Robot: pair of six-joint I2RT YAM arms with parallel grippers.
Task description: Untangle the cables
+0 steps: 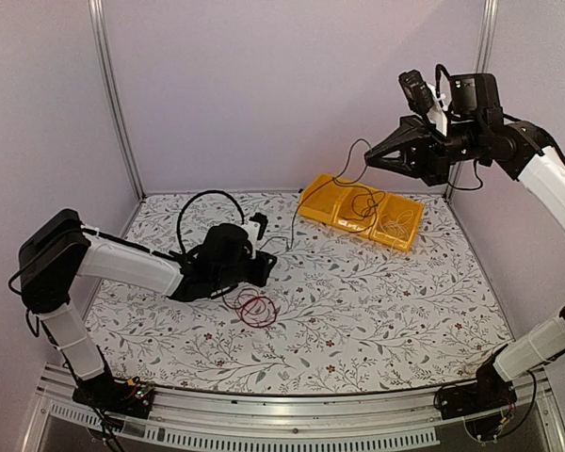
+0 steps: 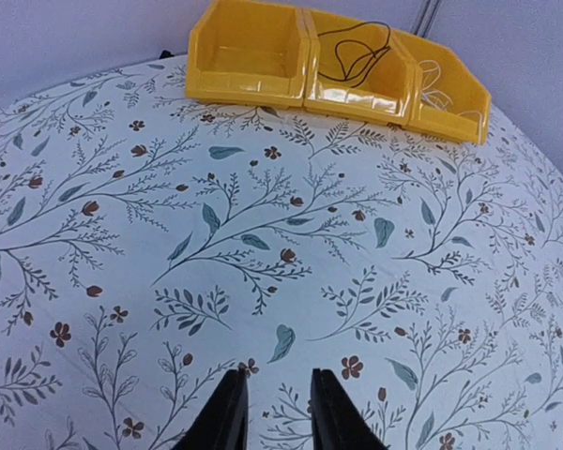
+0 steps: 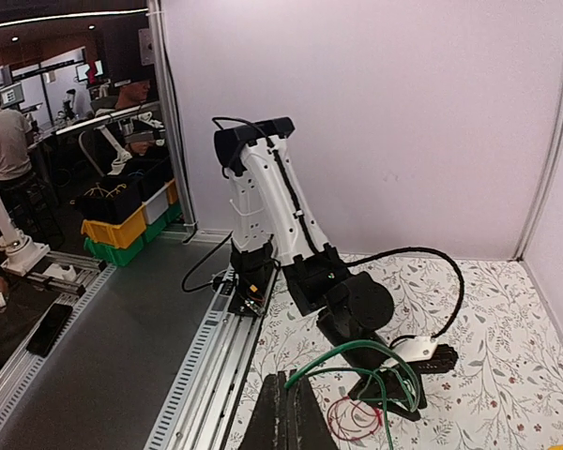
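Green, thin and limp, one cable (image 3: pixel 352 349) is pinched in the right gripper (image 3: pixel 286 405), whose dark fingers are pressed together on it. That gripper hangs high above the far right of the table. From it the wire bows out in a double arc and falls towards the left gripper (image 2: pixel 277 377); whether it touches there I cannot tell. The left gripper sits low over the cloth, left of the table's middle, its two black fingers (image 2: pixel 227 417) a little apart with only printed cloth showing in the gap. Just on its near side a red cable (image 1: pixel 257 309) lies flat in a small coil of several rings, apart from the green one. Along the far side stands a slanted row of three glossy yellow plastic bins (image 1: pixel 313 205) with sloped fronts. The middle one holds a loosely looped black cable (image 1: pixel 363 202), and the right-hand one holds a pale white cable (image 1: pixel 396 224). The table cover (image 1: pixel 386 301) is matte white, printed with grey-green sprigs and small rust flowers. A thick black hose (image 1: pixel 205 200) arches over the left arm's wrist, close beside the falling green wire. Pale plain walls with slim aluminium posts (image 1: pixel 113 94) close in the back and sides, and a ribbed metal rail (image 1: pixel 292 414) runs along the near edge.
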